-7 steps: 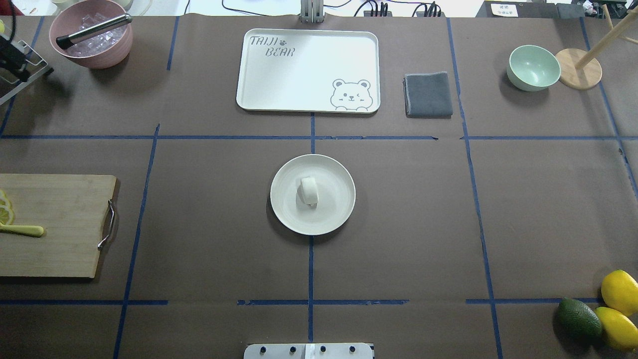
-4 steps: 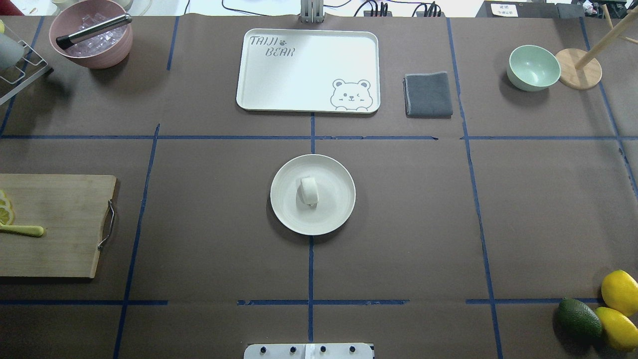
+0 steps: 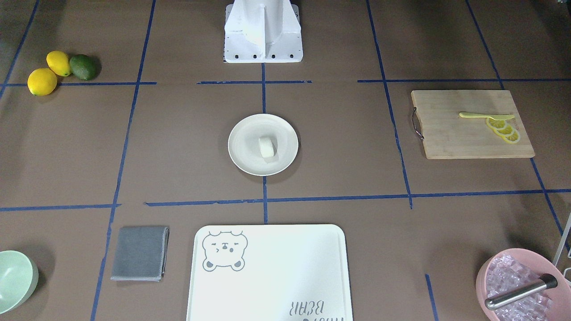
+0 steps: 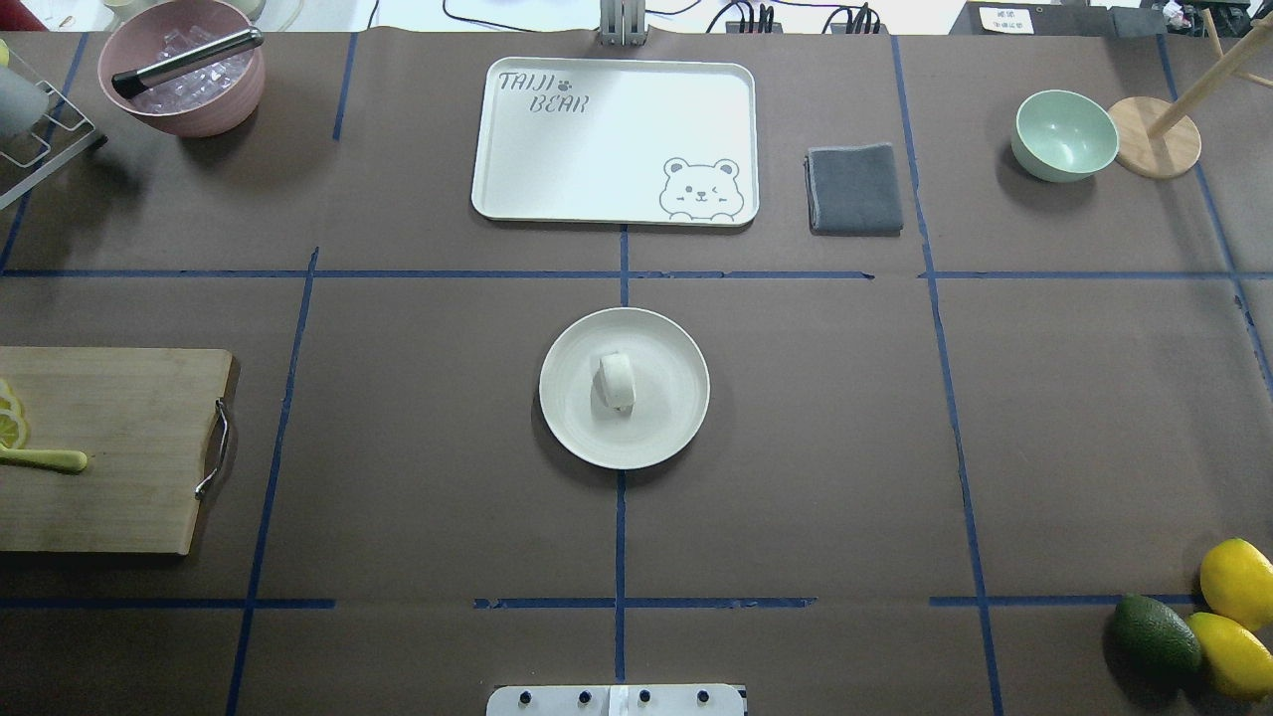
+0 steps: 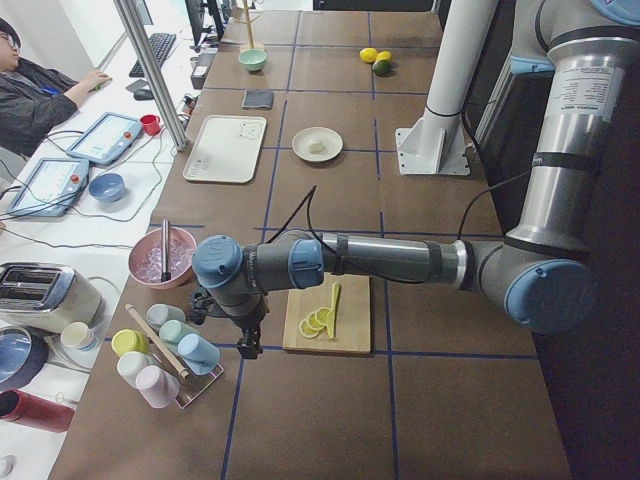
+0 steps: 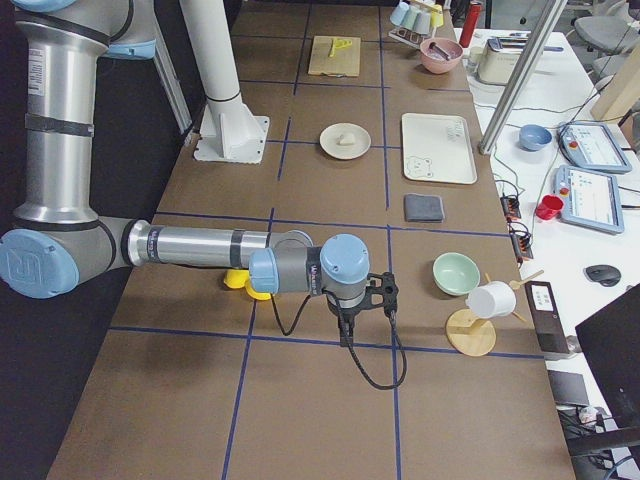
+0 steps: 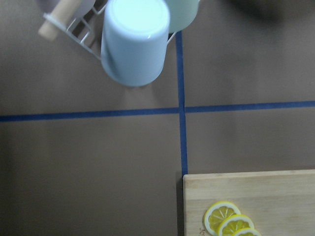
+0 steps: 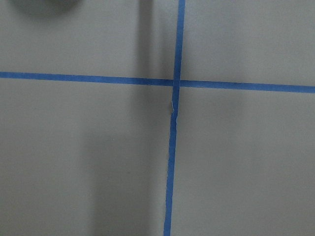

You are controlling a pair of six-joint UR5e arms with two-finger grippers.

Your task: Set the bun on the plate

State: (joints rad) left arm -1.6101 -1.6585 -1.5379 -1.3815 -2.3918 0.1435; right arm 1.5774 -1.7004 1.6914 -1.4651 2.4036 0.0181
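Left gripper (image 5: 245, 342) is gone from my overhead view; its and right gripper (image 6: 344, 322) fingers' state: open; small white bun (image 4: 617, 381) lies on round cream plate (image 4: 668, 420).

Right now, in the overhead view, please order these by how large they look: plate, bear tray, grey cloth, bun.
Largest to smallest:
1. bear tray
2. plate
3. grey cloth
4. bun

Robotics lab, not a kitchen. Left arm (image 5: 390, 262) and right arm (image 6: 190, 245), industrial type, mounted by a white pedestal (image 3: 262, 31). The table (image 4: 796, 447) is covered in brown paper and gridded with blue tape (image 4: 620, 537). Operators' desk alongside has teach pendants (image 5: 100, 138), a keyboard (image 5: 158, 52) and a seated person (image 5: 40, 100). The plate (image 4: 676, 418), cutting board (image 4: 109, 447) and toaster (image 5: 45, 295) read as staged props.
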